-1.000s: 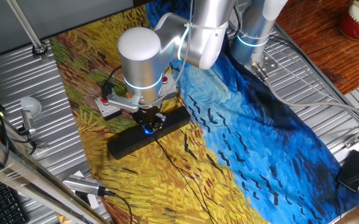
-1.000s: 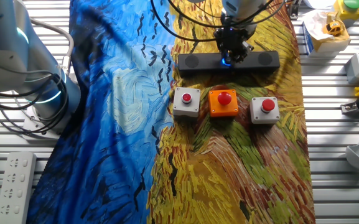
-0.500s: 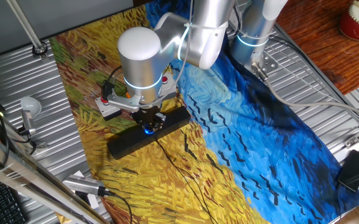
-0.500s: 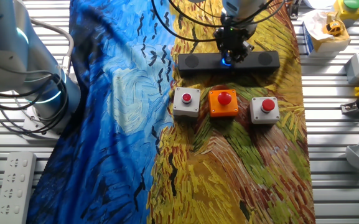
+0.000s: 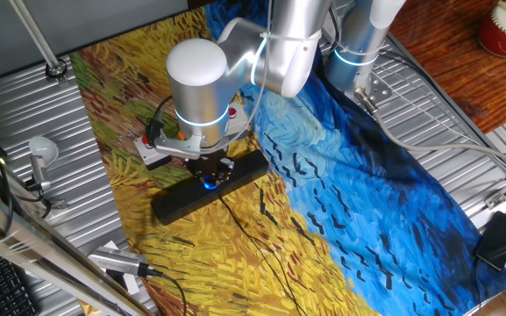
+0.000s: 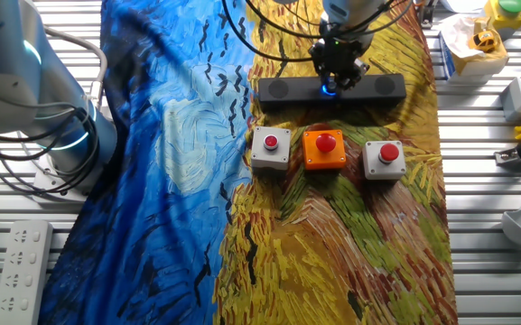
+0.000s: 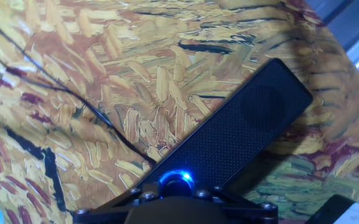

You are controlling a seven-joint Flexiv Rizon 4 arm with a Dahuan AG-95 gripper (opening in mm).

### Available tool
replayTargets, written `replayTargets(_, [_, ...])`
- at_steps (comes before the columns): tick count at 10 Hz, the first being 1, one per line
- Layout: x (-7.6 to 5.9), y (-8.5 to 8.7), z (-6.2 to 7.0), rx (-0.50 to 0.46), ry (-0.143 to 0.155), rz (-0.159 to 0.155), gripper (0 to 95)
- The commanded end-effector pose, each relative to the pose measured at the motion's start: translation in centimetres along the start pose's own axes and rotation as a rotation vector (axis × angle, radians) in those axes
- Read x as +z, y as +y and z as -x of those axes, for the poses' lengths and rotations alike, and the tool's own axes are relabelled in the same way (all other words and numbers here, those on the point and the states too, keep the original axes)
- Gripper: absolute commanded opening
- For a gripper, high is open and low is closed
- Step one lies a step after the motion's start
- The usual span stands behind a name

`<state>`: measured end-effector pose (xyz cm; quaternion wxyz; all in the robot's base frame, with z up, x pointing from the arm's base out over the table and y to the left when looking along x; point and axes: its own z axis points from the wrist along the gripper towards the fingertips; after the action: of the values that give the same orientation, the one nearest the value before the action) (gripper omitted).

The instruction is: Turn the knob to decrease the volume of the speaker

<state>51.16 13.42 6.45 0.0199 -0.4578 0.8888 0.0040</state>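
Speaker point(image 6: 332, 88): long black bar lying flat on the painted cloth point(image 6: 332, 235), taken here as the landmark.

Knob point(image 7: 177, 180): at the middle of the speaker, blue ring lit. It sits directly under the gripper point(image 6: 334, 70), which stands upright over the speaker's centre with its fingertips down around the dial. The blue glow shows just below the fingers in both fixed views. Whether the fingers are pressed against the knob or merely close about it cannot be told; the hand's own body hides the tips.

Items beside the speaker, on its near long side in the other fixed view: a grey box with red button point(image 6: 271, 148), an orange box with red button point(image 6: 324, 149), and a second grey box with red button point(image 6: 385, 159), set in a row parallel to the speaker and apart from it. A thin black cable point(image 5: 253, 230) leaves the speaker on the opposite long side and trails across the cloth. Nothing lies between gripper and knob.

View differences: the hand view alone shows the speaker's mesh grille and the knob's lit ring up close. One fixed view hides most of the button row behind the arm point(image 5: 198, 83); the other fixed view shows all three boxes.
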Motion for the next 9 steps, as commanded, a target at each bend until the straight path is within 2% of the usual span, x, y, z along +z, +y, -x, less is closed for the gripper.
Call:
replayTargets(1, [0.05, 0.02, -0.03, -0.086, 0.007, -0.001, 0.0])
replayTargets(6, [0.03, 0.03, -0.03, -0.270, 0.008, -0.002, 0.0])
replayTargets(7, [0.03, 0.03, -0.03, -0.339, 0.008, -0.003, 0.0])
replayTargets(9, [0.02, 0.03, -0.03, -0.417, 0.006, -0.007, 0.0])
